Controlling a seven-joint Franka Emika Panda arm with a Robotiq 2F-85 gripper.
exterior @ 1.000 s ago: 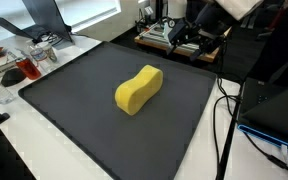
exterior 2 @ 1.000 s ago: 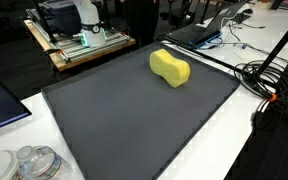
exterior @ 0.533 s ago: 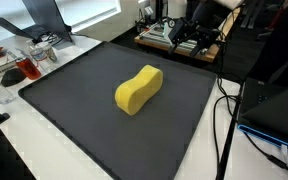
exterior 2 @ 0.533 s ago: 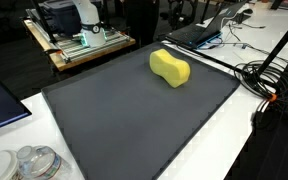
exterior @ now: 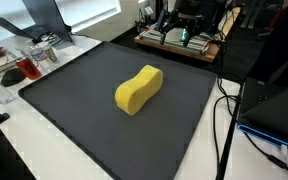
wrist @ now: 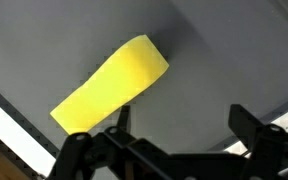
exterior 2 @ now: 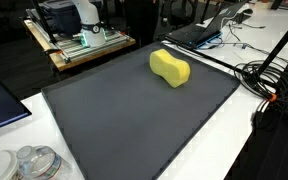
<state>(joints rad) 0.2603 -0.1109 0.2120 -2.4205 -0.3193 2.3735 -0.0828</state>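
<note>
A yellow peanut-shaped sponge (exterior: 138, 90) lies on a dark grey mat (exterior: 84, 120), toward its far side in an exterior view (exterior 2: 170, 68). My gripper (exterior: 187, 24) hangs high above the mat's far edge, well apart from the sponge. In the wrist view the sponge (wrist: 109, 85) lies diagonally on the mat (wrist: 214, 60), above and to the left of my gripper (wrist: 182, 125). The two black fingers are spread wide with nothing between them. The gripper does not show in one of the exterior views.
A wooden cart with equipment (exterior 2: 74, 35) stands behind the mat. Laptops (exterior 2: 199, 30) (exterior: 274, 112) and cables (exterior 2: 269, 80) lie along one side. Plastic containers (exterior 2: 34, 162) and a red can sit by the mat's corners.
The gripper has drifted a little sideways above the mat's far edge. The sponge has not moved.
</note>
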